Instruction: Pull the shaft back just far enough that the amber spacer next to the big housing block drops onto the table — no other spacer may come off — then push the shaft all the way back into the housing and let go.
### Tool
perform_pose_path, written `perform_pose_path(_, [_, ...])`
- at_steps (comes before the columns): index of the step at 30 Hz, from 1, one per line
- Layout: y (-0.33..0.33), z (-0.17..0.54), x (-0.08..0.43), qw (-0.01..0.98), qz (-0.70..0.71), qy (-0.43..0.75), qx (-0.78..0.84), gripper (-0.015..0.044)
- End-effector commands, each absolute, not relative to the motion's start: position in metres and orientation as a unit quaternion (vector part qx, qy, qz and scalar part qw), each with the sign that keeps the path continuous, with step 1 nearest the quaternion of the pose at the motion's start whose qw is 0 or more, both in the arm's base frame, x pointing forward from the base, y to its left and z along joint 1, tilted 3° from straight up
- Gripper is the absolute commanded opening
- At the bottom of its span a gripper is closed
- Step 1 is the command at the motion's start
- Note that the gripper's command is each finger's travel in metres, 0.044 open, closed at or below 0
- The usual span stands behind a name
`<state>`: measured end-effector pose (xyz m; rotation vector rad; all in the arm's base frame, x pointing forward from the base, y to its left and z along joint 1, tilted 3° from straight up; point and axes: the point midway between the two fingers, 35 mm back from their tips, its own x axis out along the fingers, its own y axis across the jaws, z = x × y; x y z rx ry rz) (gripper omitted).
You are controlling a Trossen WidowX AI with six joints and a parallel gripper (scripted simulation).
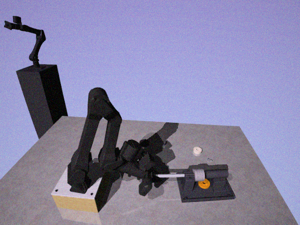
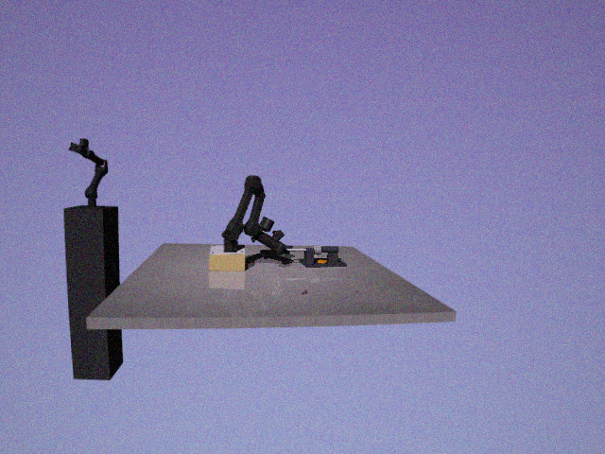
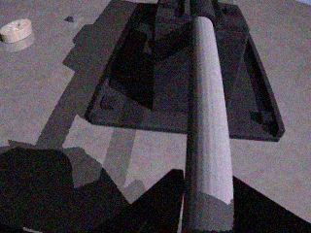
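Note:
My gripper [image 1: 156, 175] [image 2: 288, 250] [image 3: 198, 182] is shut on the near end of the pale shaft [image 1: 172, 175] [image 2: 298, 250] [image 3: 209, 97]. The shaft runs level through the dark support post [image 1: 188, 183] toward the big dark housing block [image 1: 218, 173] [image 2: 330, 250]. White spacers [image 1: 199, 175] [image 2: 318, 250] sit in line with the shaft between post and housing, close together. The amber spacer [image 1: 207, 185] [image 2: 321, 261] is off the shaft, below them, at the fixture's base; whether it lies quite flat is unclear. The shaft's far end is hidden.
The fixture's dark base plate [image 1: 208, 197] [image 3: 146, 121] stands right of the arm. A small cream disc [image 1: 197, 149] [image 3: 16, 30] and a small dark bit [image 1: 210, 159] [image 3: 70, 19] lie behind it. A second arm stands on a tall pedestal [image 1: 33, 96] [image 2: 85, 293] at the far left.

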<state>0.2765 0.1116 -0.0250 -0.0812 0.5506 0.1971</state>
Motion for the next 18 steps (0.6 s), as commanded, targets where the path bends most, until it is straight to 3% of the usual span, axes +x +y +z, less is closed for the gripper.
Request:
perform_pose_path(1, [0.1116,-0.025,0.2765,0.957,0.097,0.271,-0.04,0.0])
perform_pose_path(18, [0.1131,-0.0242,0.2819,0.956,0.095,0.273,-0.039,0.0])
